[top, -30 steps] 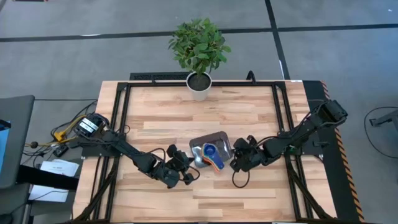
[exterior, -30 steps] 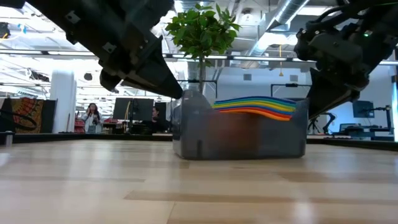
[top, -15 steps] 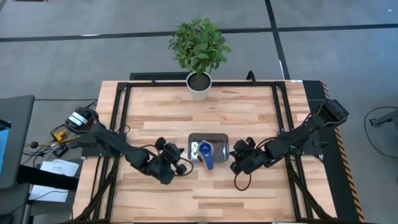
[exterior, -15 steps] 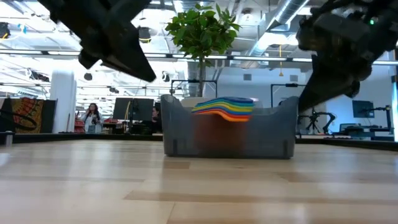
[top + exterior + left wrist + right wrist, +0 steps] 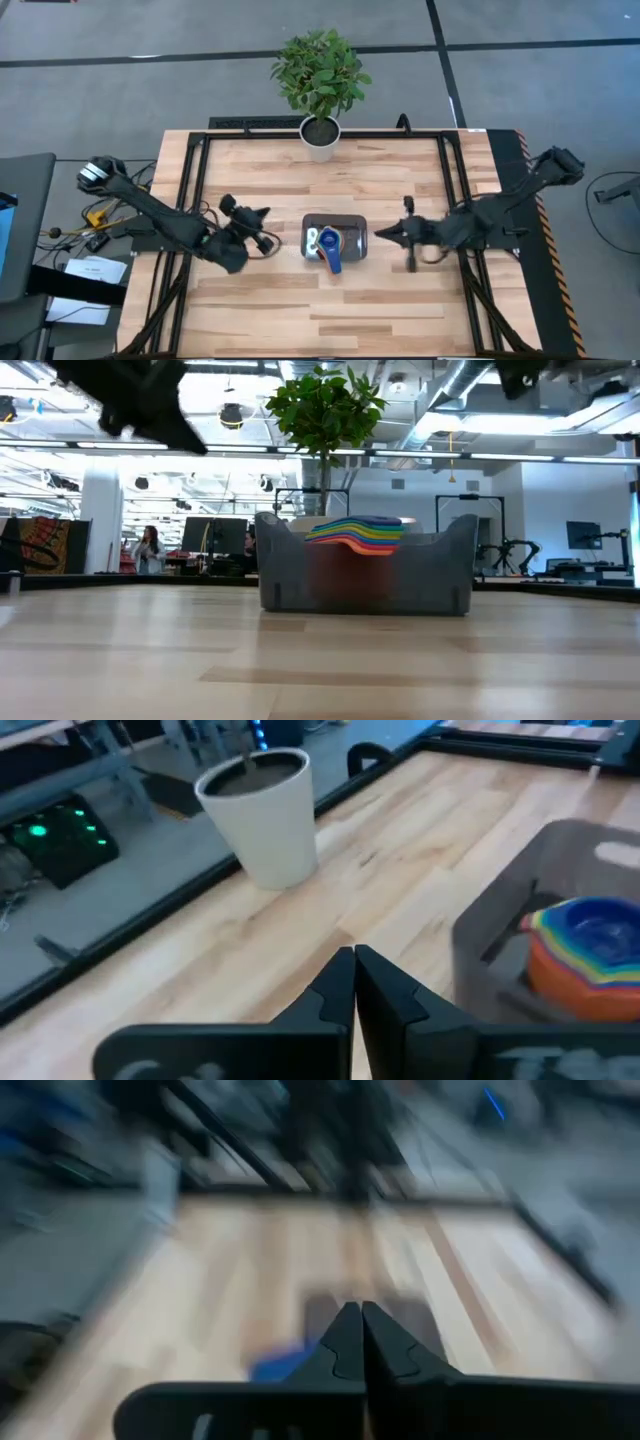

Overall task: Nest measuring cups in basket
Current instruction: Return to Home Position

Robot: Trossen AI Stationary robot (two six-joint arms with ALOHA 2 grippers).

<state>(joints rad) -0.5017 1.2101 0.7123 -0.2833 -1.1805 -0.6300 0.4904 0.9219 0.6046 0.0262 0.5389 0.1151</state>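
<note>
The dark grey basket (image 5: 352,226) stands flat at the table's middle; the low view shows its front wall (image 5: 365,575). The measuring cups (image 5: 328,240) sit nested inside it, dark blue on top, their rainbow handles (image 5: 355,530) stacked over the near rim. In the left wrist view the cups (image 5: 590,945) show behind the basket wall (image 5: 520,910). My left gripper (image 5: 264,212) hovers shut to the basket's left, clear of it. My right gripper (image 5: 379,235) hovers shut to its right, also clear.
A white plant pot (image 5: 320,140) with a leafy plant stands at the far edge's middle and shows in the left wrist view (image 5: 262,815). Dark metal rails (image 5: 196,190) run along the table's left, right and far sides. Bare wood lies near the basket.
Both grippers have drawn away from the basket and risen, the left toward the table's left and far edge, the right toward the right edge. The basket, askew a second ago, has turned square and slid slightly left; the cup handles now point at the near edge.
</note>
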